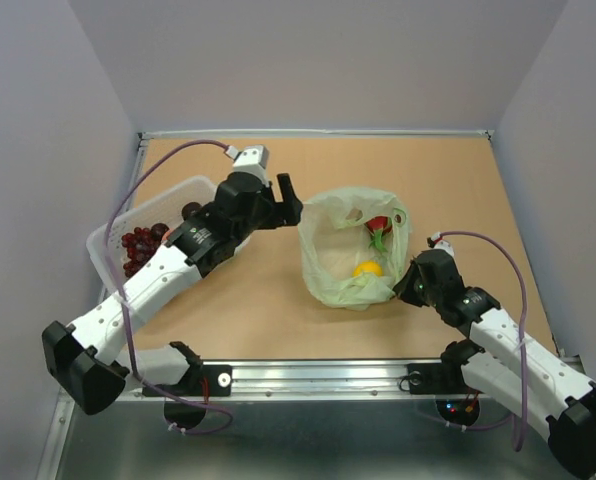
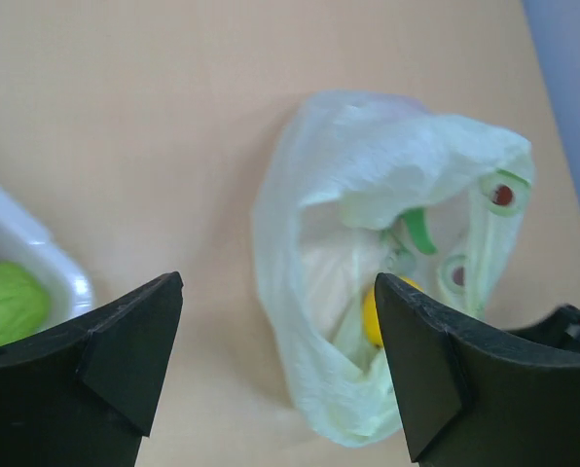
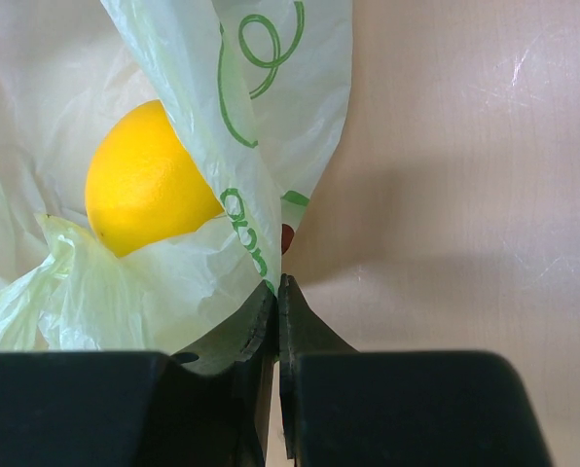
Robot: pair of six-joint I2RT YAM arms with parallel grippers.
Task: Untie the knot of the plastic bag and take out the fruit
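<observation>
I'm driving a lab test cell, not a home. Plain lilac panels [image 1: 308,60] box in a bare tan tabletop [image 1: 258,310] ahead of and beside the left fingers [image 2: 115,350]. Behind them, both arms are bolted to an aluminium rail [image 1: 318,375] and trail loose purple cables [image 1: 524,320].

Pale lilac walls [image 1: 278,60] enclose a tan tabletop [image 1: 258,310], evenly lit.

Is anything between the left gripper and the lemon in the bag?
Only the wall of the plastic bag on that side. Its mouth gapes open, the lemon bare inside; the left gripper hangs open beside the rim.
</observation>
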